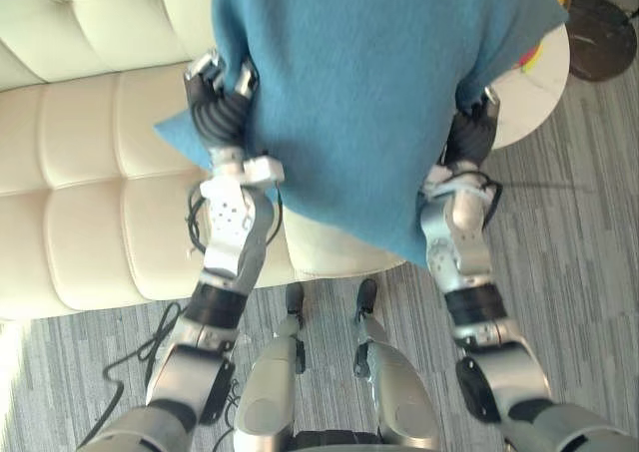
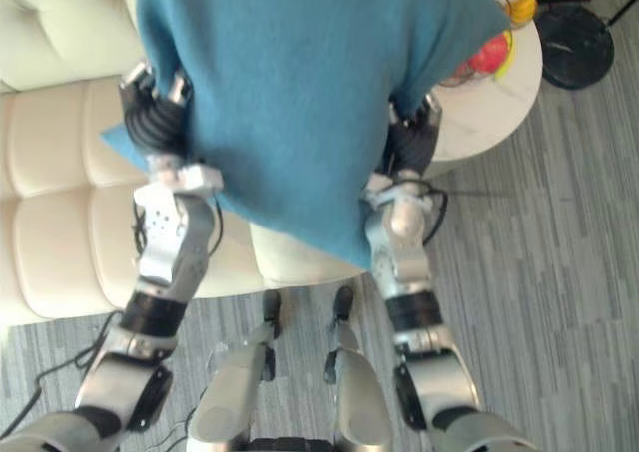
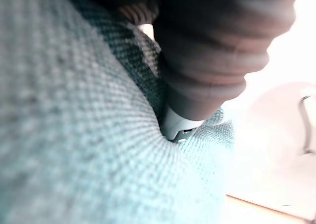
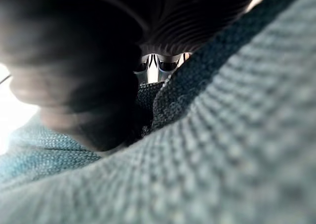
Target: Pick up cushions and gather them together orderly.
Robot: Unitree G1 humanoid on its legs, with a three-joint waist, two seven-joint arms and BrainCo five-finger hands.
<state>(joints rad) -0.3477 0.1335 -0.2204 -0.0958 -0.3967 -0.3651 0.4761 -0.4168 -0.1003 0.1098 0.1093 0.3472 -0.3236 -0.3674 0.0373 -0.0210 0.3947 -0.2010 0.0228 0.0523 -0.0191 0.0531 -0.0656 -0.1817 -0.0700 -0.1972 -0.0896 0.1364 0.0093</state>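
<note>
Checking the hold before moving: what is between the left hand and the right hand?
The blue cushion fills the stretch from the left hand to the right hand, one at each side, above the cream sofa; both eye views show it.

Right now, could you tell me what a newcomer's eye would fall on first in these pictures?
A large blue cushion dominates the middle, held up between the left hand and the right hand. Below and behind it lies a cream tufted sofa. A round white table stands at the robot's right, on the grey floor.
</note>
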